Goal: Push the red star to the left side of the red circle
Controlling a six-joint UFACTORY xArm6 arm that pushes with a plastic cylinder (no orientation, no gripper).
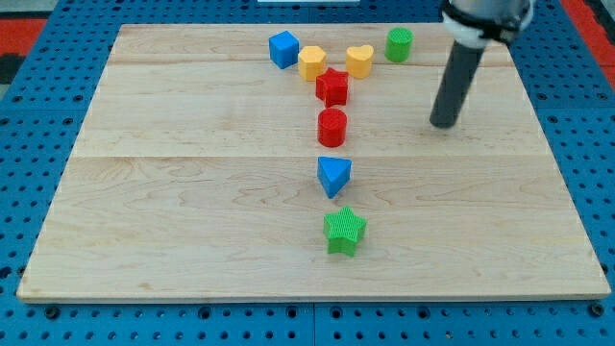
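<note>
The red star [332, 86] lies near the view's top centre, just above the red circle [332, 126], with a small gap between them. My tip [444, 125] rests on the board to the view's right of both, level with the red circle and well apart from it. The rod rises up to the view's top right.
A blue cube [282, 48], a yellow hexagon [311, 62], a yellow heart [359, 61] and a green cylinder [399, 44] crowd around the red star's top. A blue triangle [333, 176] and a green star [345, 231] lie below the red circle. The wooden board [173, 192] sits on blue pegboard.
</note>
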